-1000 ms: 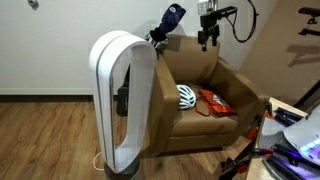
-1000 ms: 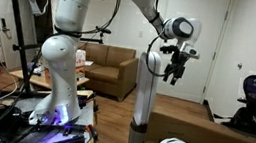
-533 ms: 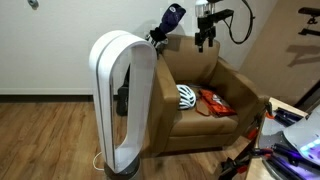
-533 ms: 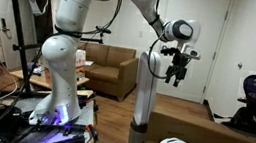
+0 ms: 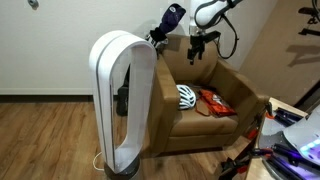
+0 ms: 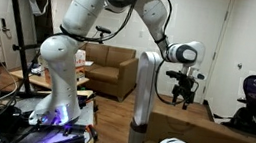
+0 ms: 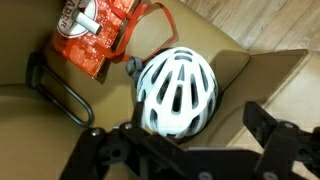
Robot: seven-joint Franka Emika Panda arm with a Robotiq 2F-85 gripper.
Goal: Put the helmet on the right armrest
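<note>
helmet [image 5: 187, 96], white and vented, lies on the seat cushion of the brown armchair [image 5: 205, 132]. in an exterior view it is at the 9 o'clock side of the seat, close against the inner wall of that armrest and not on top of either armrest. a red bag [image 5: 214, 102] lies on the same cushion just beside it at 3 o'clock.

the gripper [image 5: 196, 50] hangs in the air at 12 o'clock from the helmet in both exterior views, well apart from it, pointing down in front of the chair back. in the wrist view its two black fingers [image 7: 278, 140] stand wide apart at 5 and 7 o'clock of the frame, with nothing held between them. the helmet fills the middle of that view. the red bag is at 10 o'clock from it and a black loop [image 7: 55, 92] at 9 o'clock; whether the loop touches the helmet i cannot tell.

a tall white bladeless fan [image 5: 120, 100] stands on the wood floor [image 5: 50, 140] at 9 o'clock of the armchair. a dark blue object [image 5: 172, 18] sits at the top of the chair back, at 11 o'clock from the gripper.
</note>
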